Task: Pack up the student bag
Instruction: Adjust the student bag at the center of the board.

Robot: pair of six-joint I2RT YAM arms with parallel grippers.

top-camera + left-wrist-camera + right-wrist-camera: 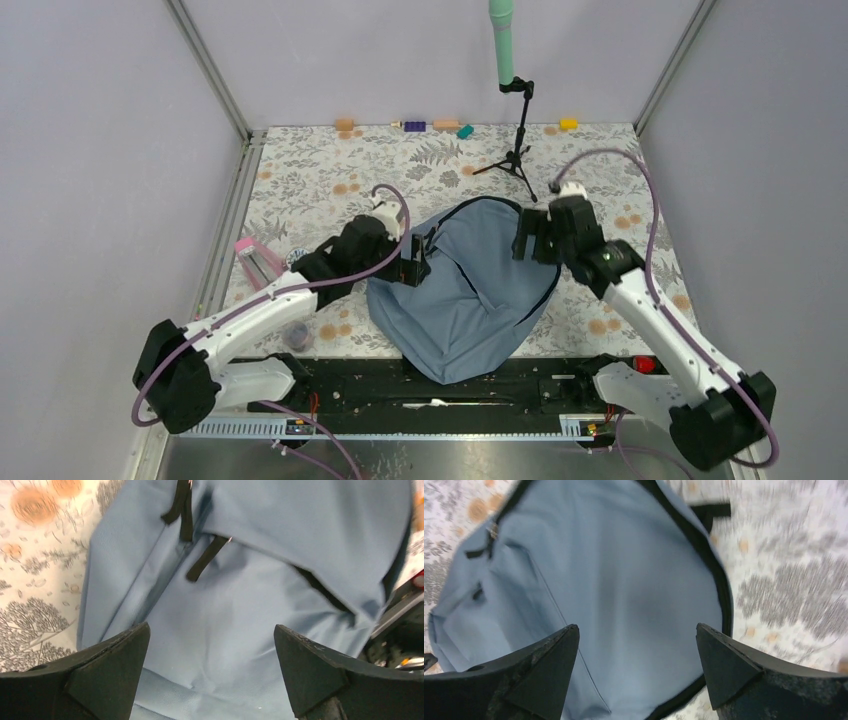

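Note:
The student bag (470,290), grey-blue with black zippers, lies flat in the middle of the patterned table, its lower end over the near edge. My left gripper (415,262) hangs at the bag's left upper side, open, with only bag fabric (220,630) under its spread fingers; black zipper pulls (202,560) lie ahead of it. My right gripper (530,238) is above the bag's right upper edge, open too, looking down on the bag (614,590) and its black rim (719,580). Neither holds anything.
A pink-framed item (258,262) and a small dark round thing (297,335) lie left of the bag. A black tripod (515,150) with a green pole stands behind. Small coloured blocks (440,126) line the far edge. A red object (643,364) sits near the right base.

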